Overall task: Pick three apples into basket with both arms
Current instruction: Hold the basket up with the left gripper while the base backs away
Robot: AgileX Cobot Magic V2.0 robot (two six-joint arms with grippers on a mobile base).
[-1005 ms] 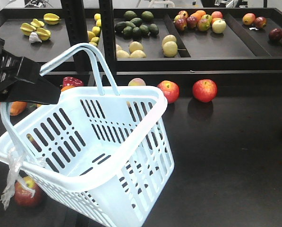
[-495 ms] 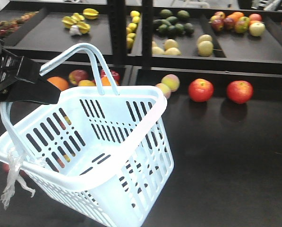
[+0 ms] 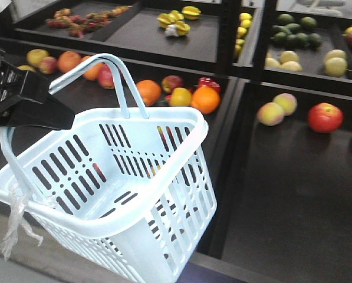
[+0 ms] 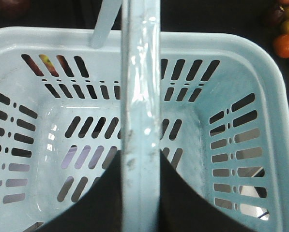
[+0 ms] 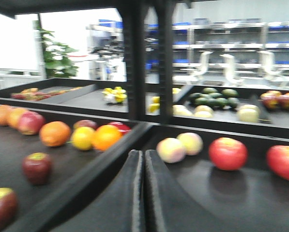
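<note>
Dark fruit shelves (image 3: pixel 164 35), left tool (image 3: pixel 49 109) clamping basket (image 3: pixel 181 230) handle, right tool (image 5: pixel 143 159) pressed closed, red apple (image 5: pixel 227 153) beyond it

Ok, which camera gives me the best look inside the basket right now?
The left wrist view: it looks straight down into the basket, showing the slotted floor with no fruit on it, though the handle crosses the middle. The front view shows it tilted, with only part of the floor. The right wrist view misses it.
</note>
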